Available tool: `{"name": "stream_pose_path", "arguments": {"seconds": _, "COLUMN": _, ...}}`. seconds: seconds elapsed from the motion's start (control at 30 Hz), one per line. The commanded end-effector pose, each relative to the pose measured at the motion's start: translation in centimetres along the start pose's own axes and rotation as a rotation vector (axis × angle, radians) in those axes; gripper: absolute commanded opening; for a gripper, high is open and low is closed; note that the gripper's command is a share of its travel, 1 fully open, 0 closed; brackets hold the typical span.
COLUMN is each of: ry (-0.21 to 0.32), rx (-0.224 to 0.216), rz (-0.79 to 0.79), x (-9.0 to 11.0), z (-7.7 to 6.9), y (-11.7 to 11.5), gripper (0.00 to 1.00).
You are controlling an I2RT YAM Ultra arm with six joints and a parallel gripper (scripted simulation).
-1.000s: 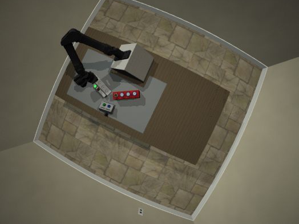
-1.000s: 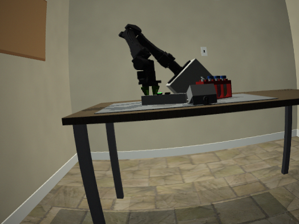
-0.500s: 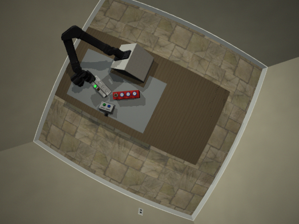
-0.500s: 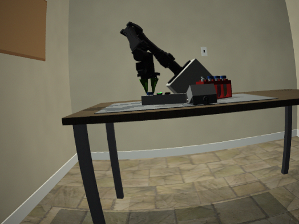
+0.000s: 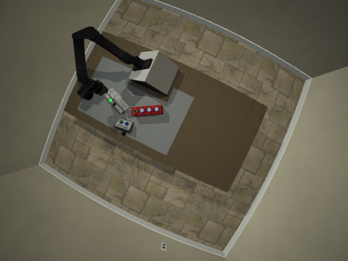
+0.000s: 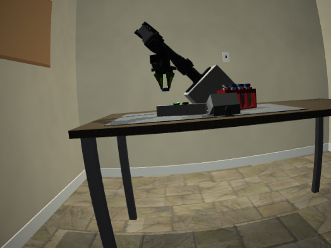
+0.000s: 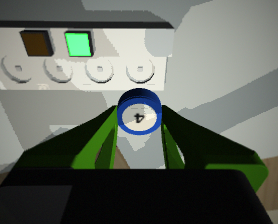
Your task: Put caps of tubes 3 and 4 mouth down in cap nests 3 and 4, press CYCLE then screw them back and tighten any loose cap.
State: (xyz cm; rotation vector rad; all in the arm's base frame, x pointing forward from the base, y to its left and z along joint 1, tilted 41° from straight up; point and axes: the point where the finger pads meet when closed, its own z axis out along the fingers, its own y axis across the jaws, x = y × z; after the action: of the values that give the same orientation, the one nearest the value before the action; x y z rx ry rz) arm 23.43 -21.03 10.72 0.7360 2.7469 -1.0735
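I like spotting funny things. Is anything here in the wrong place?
One tube in the red station is bare, because the hand holds its blue cap, marked 4, above the tray. Nothing is spilled or broken.

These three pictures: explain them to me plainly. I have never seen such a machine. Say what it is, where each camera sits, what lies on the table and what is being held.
The black jointed machine is a robot arm mounted on a grey sloped block. At its end is a gripper with two green fingers.

One picture looks straight down from the ceiling, one looks from the side at table height, and one comes from a camera on the arm's wrist, looking along the fingers.

On the brown table lies a grey mat. On it stand a red rack of tubes, a pale tray with four round nests whose green lamp is lit, and a small desk with a green and a blue key.

The gripper is closed on a blue cap marked 4, lifted above the tray.
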Motion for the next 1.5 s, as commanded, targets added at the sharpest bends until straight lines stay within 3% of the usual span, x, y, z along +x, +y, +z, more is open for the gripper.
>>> {"name": "stream_pose_path", "arguments": {"seconds": 0.0, "ry": 0.014, "rx": 0.002, "rz": 0.004, "x": 0.4, "z": -1.9, "y": -0.1, "gripper": 0.0}}
{"name": "stream_pose_path", "arguments": {"seconds": 0.13, "ry": 0.014, "rx": 0.002, "rz": 0.004, "x": 0.4, "z": -3.9, "y": -0.1, "gripper": 0.0}}
{"name": "stream_pose_path", "arguments": {"seconds": 0.4, "ry": 0.014, "rx": 0.002, "rz": 0.004, "x": 0.4, "z": -3.9, "y": -0.1, "gripper": 0.0}}
{"name": "stream_pose_path", "arguments": {"seconds": 0.7, "ry": 0.015, "rx": -0.004, "rz": -0.657, "x": 1.6, "z": -3.9, "y": 6.6, "gripper": 0.0}}
{"name": "stream_pose_path", "arguments": {"seconds": 0.73, "ry": 0.014, "rx": -0.004, "rz": -0.664, "x": 1.6, "z": -3.9, "y": 6.6, "gripper": 0.0}}
{"name": "stream_pose_path", "arguments": {"seconds": 0.83, "ry": 0.015, "rx": -0.006, "rz": -0.895, "x": 2.0, "z": -3.9, "y": 9.0, "gripper": 0.0}}
{"name": "stream_pose_path", "arguments": {"seconds": 0.93, "ry": 0.014, "rx": -0.007, "rz": -0.914, "x": 2.0, "z": -3.9, "y": 9.0, "gripper": 0.0}}
{"name": "stream_pose_path", "arguments": {"seconds": 1.03, "ry": 0.013, "rx": -0.009, "rz": -1.164, "x": 2.4, "z": -3.9, "y": 11.5, "gripper": 0.0}}
{"name": "stream_pose_path", "arguments": {"seconds": 1.17, "ry": 0.012, "rx": -0.011, "rz": -1.33, "x": 2.7, "z": -3.9, "y": 13.2, "gripper": 0.0}}
{"name": "stream_pose_path", "arguments": {"seconds": 1.27, "ry": 0.012, "rx": -0.012, "rz": -1.561, "x": 3.2, "z": -3.9, "y": 15.6, "gripper": 0.0}}
{"name": "stream_pose_path", "arguments": {"seconds": 1.47, "ry": 0.01, "rx": -0.013, "rz": -1.584, "x": 3.9, "z": -3.9, "y": 19.8, "gripper": 0.0}}
